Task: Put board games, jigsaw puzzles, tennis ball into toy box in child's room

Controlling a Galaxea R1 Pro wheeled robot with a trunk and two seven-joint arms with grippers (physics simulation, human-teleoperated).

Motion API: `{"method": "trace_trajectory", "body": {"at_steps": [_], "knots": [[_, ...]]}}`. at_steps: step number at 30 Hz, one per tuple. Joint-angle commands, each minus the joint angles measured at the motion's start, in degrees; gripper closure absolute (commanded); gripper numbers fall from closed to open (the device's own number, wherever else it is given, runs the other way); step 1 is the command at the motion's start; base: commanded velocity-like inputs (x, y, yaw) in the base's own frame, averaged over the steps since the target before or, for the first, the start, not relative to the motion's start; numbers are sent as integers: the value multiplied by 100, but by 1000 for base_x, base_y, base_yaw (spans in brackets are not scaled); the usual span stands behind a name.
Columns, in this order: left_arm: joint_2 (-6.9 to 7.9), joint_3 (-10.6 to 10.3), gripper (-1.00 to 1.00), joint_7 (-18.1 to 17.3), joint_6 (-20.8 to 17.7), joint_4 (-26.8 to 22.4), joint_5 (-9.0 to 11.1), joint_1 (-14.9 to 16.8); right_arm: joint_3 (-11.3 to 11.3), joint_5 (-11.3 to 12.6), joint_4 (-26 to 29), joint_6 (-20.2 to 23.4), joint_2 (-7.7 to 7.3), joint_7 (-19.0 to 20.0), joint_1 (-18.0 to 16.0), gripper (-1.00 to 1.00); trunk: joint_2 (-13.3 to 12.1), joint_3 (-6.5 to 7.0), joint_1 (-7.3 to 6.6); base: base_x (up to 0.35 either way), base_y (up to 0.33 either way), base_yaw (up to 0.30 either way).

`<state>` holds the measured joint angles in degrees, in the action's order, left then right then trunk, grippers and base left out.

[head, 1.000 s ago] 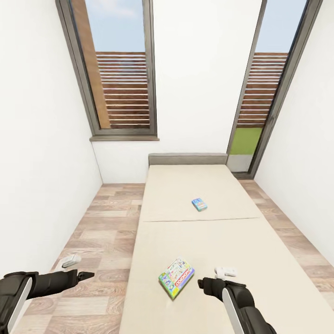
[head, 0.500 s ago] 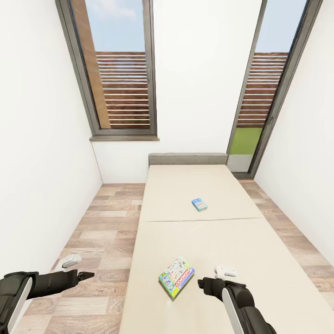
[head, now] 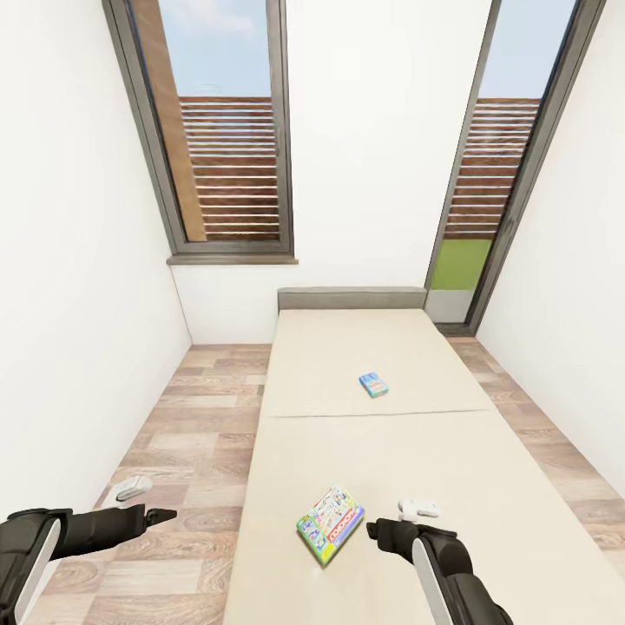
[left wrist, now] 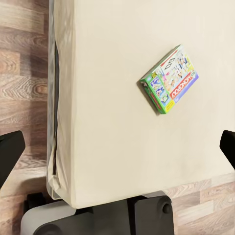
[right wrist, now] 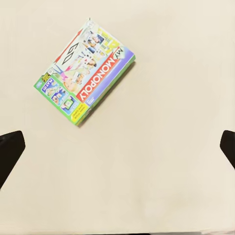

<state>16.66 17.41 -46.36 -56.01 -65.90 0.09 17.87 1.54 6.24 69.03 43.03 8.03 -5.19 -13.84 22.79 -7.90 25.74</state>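
Two board games lie on the beige bed. The near board game is a colourful Monopoly box lying flat near the bed's foot. A smaller blue board game rests further up the mattress. My right gripper hovers open over the bed, just right of the near box. My left gripper is open above the floor left of the bed. The table, toy box, jigsaw puzzles and tennis ball are out of view.
The bed fills the narrow room's right half, with its grey headboard against the far wall. A strip of wooden floor runs along its left side beside a white wall. Tall windows stand behind. My base sits at the bed's foot.
My right gripper has edged slightly left towards the near board game. The left arm and both board games have stayed put.
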Motion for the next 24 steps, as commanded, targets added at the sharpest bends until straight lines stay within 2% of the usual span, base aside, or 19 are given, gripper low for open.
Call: {"method": "trace_trajectory", "body": {"at_steps": [1, 16, 22, 24], "knots": [[0, 7, -100, -22, -42, -2, 0, 6, 4, 62, 9, 22, 4, -53, -5, -100, 13, -13, 4, 12, 0, 0], [2, 0, -100, -22, -42, -2, -6, 6, 4, 65, 5, 10, 9, -54, -5, -100, 13, -13, 4, 2, 0, 0], [4, 7, -100, -26, -42, -2, -7, 6, 0, 46, 5, 9, 86, -96, -12, -100, 13, -13, 4, 0, 0, 0], [4, 7, -100, -25, -42, -2, -3, 6, -44, 6, 5, 20, 175, -124, -31, -100, 13, -13, 4, 0, 0, 0]]}}
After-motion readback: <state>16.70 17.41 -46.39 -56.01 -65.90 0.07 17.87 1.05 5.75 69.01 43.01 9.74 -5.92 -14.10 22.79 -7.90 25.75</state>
